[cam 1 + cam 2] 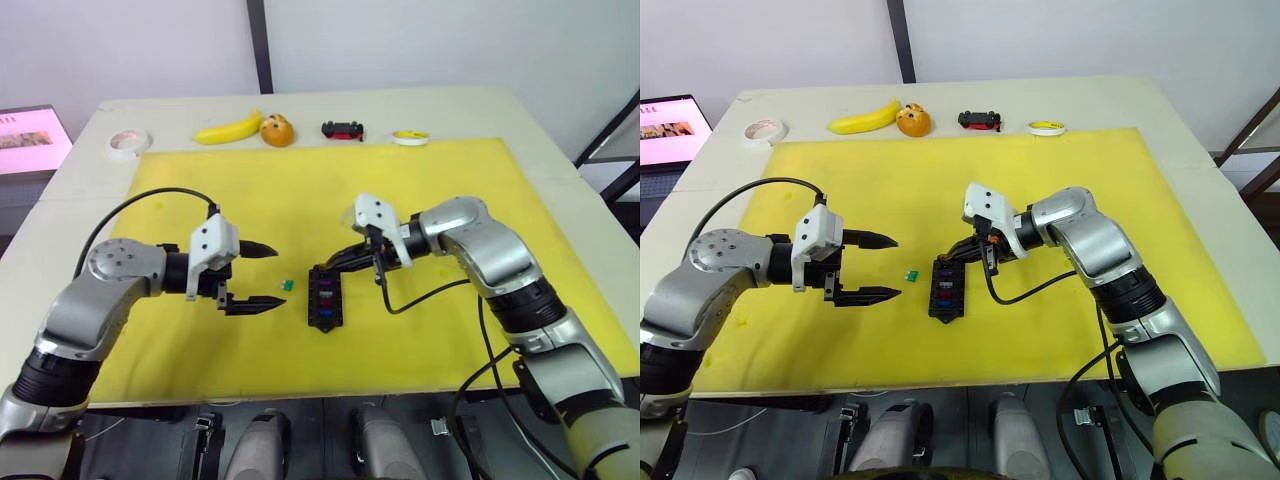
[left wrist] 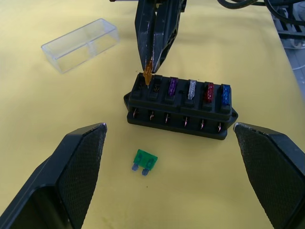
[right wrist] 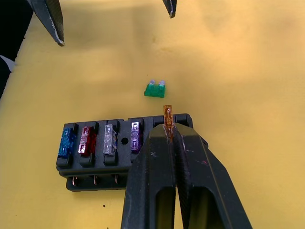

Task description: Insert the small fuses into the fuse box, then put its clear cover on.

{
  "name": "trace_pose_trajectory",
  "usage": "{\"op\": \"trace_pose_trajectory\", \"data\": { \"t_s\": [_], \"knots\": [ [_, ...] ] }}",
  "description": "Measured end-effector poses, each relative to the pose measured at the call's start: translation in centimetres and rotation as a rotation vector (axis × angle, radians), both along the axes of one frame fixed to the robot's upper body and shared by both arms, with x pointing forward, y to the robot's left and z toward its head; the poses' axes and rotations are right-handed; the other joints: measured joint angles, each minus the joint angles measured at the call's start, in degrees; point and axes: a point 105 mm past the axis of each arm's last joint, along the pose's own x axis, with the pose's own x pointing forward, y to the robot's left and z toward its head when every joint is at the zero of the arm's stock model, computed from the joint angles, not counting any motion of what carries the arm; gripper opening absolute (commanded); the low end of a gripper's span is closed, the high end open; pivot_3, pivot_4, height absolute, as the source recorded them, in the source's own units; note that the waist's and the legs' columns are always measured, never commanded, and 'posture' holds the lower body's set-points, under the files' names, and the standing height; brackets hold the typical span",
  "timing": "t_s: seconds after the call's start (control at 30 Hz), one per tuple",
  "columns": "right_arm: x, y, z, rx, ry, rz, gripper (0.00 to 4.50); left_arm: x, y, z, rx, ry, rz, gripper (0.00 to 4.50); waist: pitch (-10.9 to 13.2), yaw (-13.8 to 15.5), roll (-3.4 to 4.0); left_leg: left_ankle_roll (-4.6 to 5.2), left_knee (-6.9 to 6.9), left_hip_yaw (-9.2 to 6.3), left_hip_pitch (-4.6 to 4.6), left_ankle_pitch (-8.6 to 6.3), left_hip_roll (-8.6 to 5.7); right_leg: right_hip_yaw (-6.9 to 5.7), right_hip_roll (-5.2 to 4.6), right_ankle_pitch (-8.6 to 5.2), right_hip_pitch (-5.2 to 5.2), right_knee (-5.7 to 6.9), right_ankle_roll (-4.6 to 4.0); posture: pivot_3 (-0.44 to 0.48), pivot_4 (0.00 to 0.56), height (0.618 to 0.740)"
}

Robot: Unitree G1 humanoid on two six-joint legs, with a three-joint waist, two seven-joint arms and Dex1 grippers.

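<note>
Amber fuse held at the fuse box, green fuse waiting on the mat

Amber translucent plastic, thin and blade-shaped, is what the right gripper (image 3: 167, 131) pinches between its pressed-together jaws: one small amber fuse (image 2: 148, 74), held by its upper body just over a slot near one end of the black rectangular plastic fuse box (image 2: 180, 109). The box lies on the yellow mat (image 1: 300, 190) that covers the bench, near the mat's middle. In its top row four fuses are seated: purple, pale clear, red and blue. A small green blade fuse (image 2: 144, 161) lies flat on the mat just beside the box, on the side of the left gripper (image 1: 249, 275), whose jaws are spread wide and hold nothing. The clear rectangular plastic cover (image 2: 81, 44), a shallow tray, lies on the mat near the box but apart from it.

I judge the fuses to be very light, stiff and smooth, so they can slip or twist; the best hold is on the flat sides of the coloured body, with the two metal legs left free. The box looks light too and may slide when a fuse is pushed in. The cover seems thin and stiff, best held by its long walls.
</note>
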Motion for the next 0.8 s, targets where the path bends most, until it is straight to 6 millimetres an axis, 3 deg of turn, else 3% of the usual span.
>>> {"op": "trace_pose_trajectory", "data": {
  "t_s": [0.8],
  "knots": [
    [-0.46,0.28,-0.7,-0.02,-0.016,0.02,0.01,-0.02,0.0,-0.02,0.0,0.001,-0.001,4.5,0.0,0.0,0.0,0.0,0.0,0.0,0.0,0.0,0.0,0.0,0.0,0.0,0.0,0.0,0.0,0.0,0.15,0.74]
  ]
}}
